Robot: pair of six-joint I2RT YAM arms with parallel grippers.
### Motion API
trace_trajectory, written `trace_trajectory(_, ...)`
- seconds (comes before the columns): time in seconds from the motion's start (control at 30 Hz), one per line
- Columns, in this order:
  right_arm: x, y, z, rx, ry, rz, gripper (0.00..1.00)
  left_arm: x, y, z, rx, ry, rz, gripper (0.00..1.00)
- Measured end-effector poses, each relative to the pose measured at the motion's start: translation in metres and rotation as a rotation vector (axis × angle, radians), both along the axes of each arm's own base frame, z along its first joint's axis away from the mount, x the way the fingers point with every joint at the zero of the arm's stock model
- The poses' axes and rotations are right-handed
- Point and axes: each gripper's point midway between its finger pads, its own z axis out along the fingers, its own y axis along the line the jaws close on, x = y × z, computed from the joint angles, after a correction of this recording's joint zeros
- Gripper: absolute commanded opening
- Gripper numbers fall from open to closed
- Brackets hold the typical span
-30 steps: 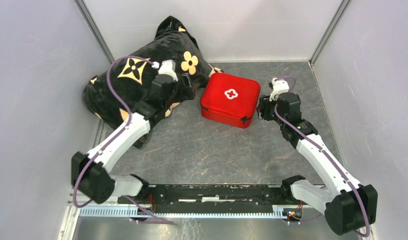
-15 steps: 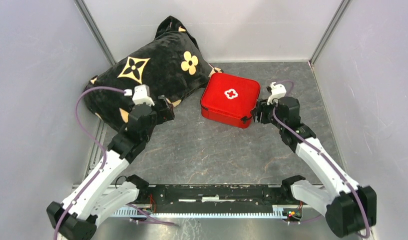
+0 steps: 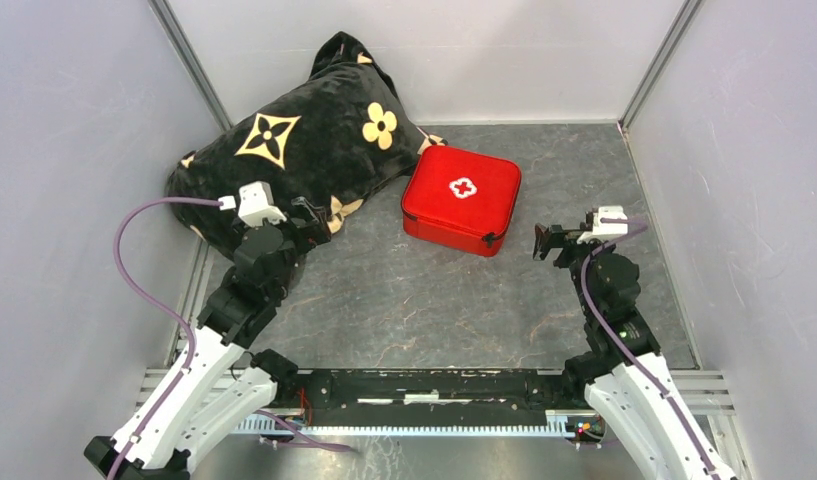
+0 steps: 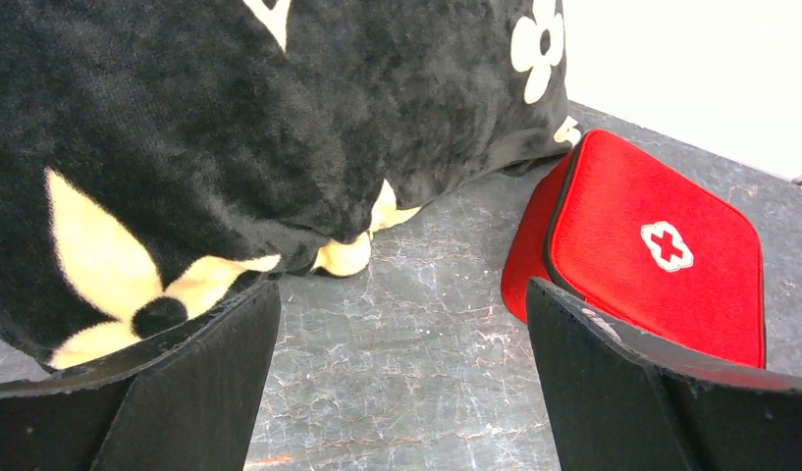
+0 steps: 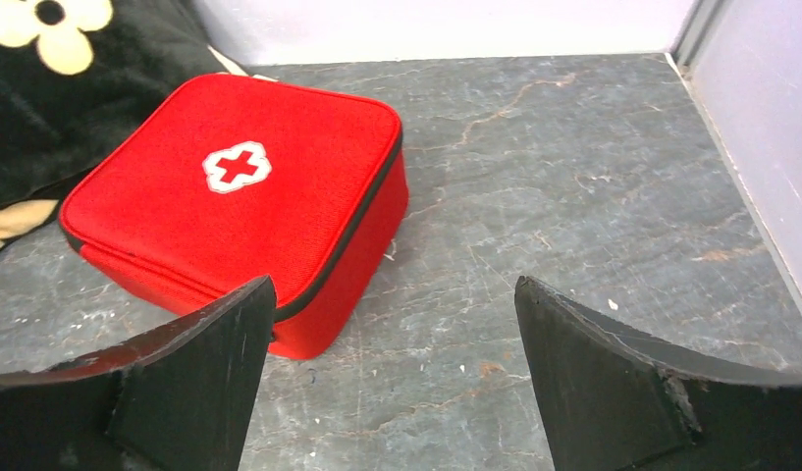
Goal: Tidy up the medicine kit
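The medicine kit (image 3: 462, 200) is a red zip case with a white cross on its lid. It lies closed and flat on the grey floor at centre back, and its far left corner touches the pillow. It also shows in the left wrist view (image 4: 652, 255) and the right wrist view (image 5: 240, 186). My left gripper (image 3: 312, 215) is open and empty, just in front of the pillow's near edge and left of the kit (image 4: 401, 294). My right gripper (image 3: 546, 243) is open and empty, a little to the right of the kit's near right corner and apart from it (image 5: 395, 285).
A large black pillow with gold flowers (image 3: 294, 150) lies at the back left against the left wall (image 3: 84, 150); it also shows in the left wrist view (image 4: 230, 128). Grey walls close in the cell at the back and on the right (image 3: 744, 150). The grey marbled floor (image 3: 424, 300) lies between the arms.
Both arms have pulled back toward the near edge. My left gripper came off the pillow and moved left and nearer. My right gripper backed away from the kit's right side.
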Motion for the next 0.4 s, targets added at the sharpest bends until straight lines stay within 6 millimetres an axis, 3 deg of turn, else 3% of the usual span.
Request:
trace_trajectory(0.17,-0.0032,-0.0098,-0.011,0.0,-0.031,-0.047,0.98,0.0,0.0018,-0.0022,0.006,0.007,0.01,1.0)
trace_trajectory(0.4,-0.0006,-0.0128,-0.0084,0.005,-0.063,-0.067,0.98,-0.0033,0.006,-0.0061,0.011,0.009,0.022,1.0)
